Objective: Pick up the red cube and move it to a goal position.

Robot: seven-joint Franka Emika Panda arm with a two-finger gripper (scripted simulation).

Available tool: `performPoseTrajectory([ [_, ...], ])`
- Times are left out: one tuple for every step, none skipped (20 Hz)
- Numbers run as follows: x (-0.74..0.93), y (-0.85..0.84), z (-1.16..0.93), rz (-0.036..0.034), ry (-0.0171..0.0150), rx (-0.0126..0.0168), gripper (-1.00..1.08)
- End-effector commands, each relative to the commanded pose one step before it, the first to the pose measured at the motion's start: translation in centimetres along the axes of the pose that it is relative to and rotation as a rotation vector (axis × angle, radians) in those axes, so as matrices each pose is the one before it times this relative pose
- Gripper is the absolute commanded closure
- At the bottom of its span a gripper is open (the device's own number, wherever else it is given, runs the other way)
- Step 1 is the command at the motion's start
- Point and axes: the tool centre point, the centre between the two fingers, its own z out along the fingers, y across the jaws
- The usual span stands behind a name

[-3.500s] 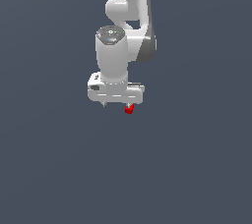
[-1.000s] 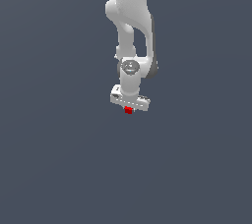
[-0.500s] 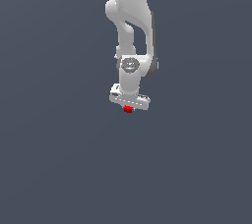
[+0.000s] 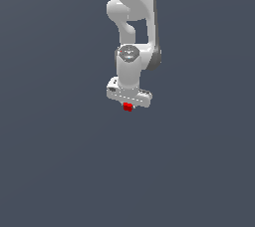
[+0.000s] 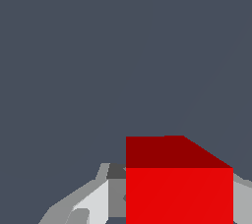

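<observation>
White arm (image 4: 133,19) hanging down from the top of the exterior view, wrist pointed straight down. Gripper (image 4: 128,105) narrowed onto the red cube (image 4: 128,106), held just under the flat white hand body, only its lower part showing there. In the wrist view, red cube (image 5: 178,188) large and close, pale fingers (image 5: 93,201) pressed against its sides. Plain dark grey surface (image 4: 55,161) all round, unbroken to every frame edge. Wide open room to the exterior view's left, right, near and far of the cube.
</observation>
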Motion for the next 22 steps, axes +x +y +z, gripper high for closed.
performPoseTrajectory([
  [0.791, 0.177, -2.355, 0.00012, 0.00093, 0.00027, 1.08],
  [0.347, 0.071, -0.996, 0.0, 0.0, 0.0, 1.08],
  [0.342, 0.069, -0.97, 0.0, 0.0, 0.0, 1.08],
  [0.33, 0.065, -0.929, 0.0, 0.0, 0.0, 1.08],
  [0.317, 0.06, -0.882, 0.0, 0.0, 0.0, 1.08],
  [0.303, 0.055, -0.829, 0.0, 0.0, 0.0, 1.08],
  [0.288, 0.074, -0.8, 0.00048, 0.00049, -0.0001, 1.08],
  [0.273, 0.045, -0.721, 0.0, 0.0, 0.0, 1.08],
  [0.257, 0.04, -0.668, 0.0, 0.0, 0.0, 1.08],
  [0.24, 0.036, -0.616, 0.0, 0.0, 0.0, 1.08],
  [0.223, 0.032, -0.564, 0.0, 0.0, 0.0, 1.08],
  [0.206, 0.028, -0.512, 0.0, 0.0, 0.0, 1.08],
  [0.189, 0.024, -0.46, 0.0, 0.0, 0.0, 1.08],
  [0.171, 0.02, -0.407, 0.0, 0.0, 0.0, 1.08],
  [0.154, 0.016, -0.355, 0.0, 0.0, 0.0, 1.08],
  [0.137, 0.012, -0.303, 0.0, 0.0, 0.0, 1.08],
  [0.12, 0.009, -0.252, 0.0, 0.0, 0.0, 1.08],
  [0.101, 0.005, -0.202, 0.0, 0.0, 0.0, 1.08],
  [0.081, 0.003, -0.153, 0.0, 0.0, 0.0, 1.08],
  [0.06, 0.001, -0.107, 0.0, 0.0, 0.0, 1.08],
  [0.036, 0.0, -0.062, 0.0, 0.0, 0.0, 1.08],
  [0.012, 0.0, -0.02, 0.0, 0.0, 0.0, 1.08],
])
